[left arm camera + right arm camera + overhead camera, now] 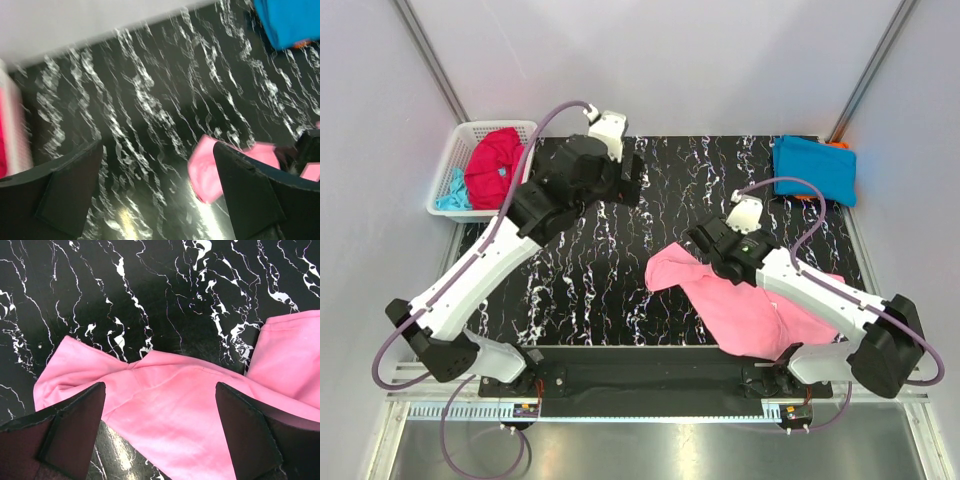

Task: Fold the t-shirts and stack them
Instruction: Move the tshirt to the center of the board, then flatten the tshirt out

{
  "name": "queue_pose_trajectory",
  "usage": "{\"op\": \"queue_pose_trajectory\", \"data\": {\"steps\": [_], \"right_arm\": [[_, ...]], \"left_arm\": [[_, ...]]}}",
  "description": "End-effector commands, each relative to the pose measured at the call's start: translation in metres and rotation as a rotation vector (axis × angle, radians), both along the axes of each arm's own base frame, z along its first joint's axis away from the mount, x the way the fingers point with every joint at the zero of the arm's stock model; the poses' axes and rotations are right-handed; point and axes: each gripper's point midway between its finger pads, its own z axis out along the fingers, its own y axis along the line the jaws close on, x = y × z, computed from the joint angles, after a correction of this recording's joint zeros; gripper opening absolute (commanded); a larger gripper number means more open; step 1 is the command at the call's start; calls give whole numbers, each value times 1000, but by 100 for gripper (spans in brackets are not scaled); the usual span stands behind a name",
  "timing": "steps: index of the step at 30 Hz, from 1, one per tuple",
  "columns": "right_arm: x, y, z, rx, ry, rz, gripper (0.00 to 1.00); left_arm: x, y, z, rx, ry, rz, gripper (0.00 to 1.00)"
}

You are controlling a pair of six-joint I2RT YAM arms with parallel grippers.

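Two t-shirts are sitting in the white basket [490, 125] at the far left corner in the top view, the crimson one [492, 165] bunched beside the pale aqua one [450, 192], while the blue shirt [815, 165] is lying folded on the orange one [837, 146] at the far right of the worktop [610, 290]. The pink shirt [750, 310] is lying rumpled at the front right, its lower part reaching the near edge under the right arm, so it is risking a slide off the worktop if that arm drags it. The left tool [628, 182] is hanging spread over bare marble, well apart from the pink cloth. In the left wrist view its fingers [70, 190] are standing wide with nothing between them, though the picture is blurring. In the right wrist view the right tool [160, 385] is hovering spread just above a creased pink edge, pinching nothing; closing here would likely be catching two layers and skewing the fold.
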Motion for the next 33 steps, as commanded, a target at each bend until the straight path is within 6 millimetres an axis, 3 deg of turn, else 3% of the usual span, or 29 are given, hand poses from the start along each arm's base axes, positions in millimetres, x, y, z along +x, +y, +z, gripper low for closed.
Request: {"op": "queue_pose_trajectory", "data": {"steps": [1,3,7,9,12,16,17,18,19,25,33], "right_arm": [[5,-2,17,48,-52,-18,98],[4,-18,15,89,-45,-74,97],[-4,-59,0,99,4,-190,93],[-8,-73,-2,91,13,-228,93],[-13,-77,-7,96,27,-242,92],[-15,-78,-9,97,34,-240,93],[-15,-78,-9,97,34,-240,93],[-15,-79,-8,96,30,-240,93],[-15,-79,-8,96,30,-242,93],[-17,-80,-11,96,36,-243,94],[-17,-80,-12,96,41,-243,94]], "left_arm": [[-20,-15,-13,-193,127,-4,99],[-27,-27,-37,-244,223,-17,99],[-27,-33,-108,-231,414,48,99],[-34,-45,-129,-256,519,17,99],[-47,-55,-173,-257,657,11,99],[-66,-63,-213,-325,779,6,98],[-71,-75,-214,-395,813,-24,95],[-84,-71,-238,-390,875,-7,91],[-90,-72,-246,-411,909,12,83],[-117,-70,-277,-370,957,20,70],[-104,-85,-296,-361,971,14,61]]}}
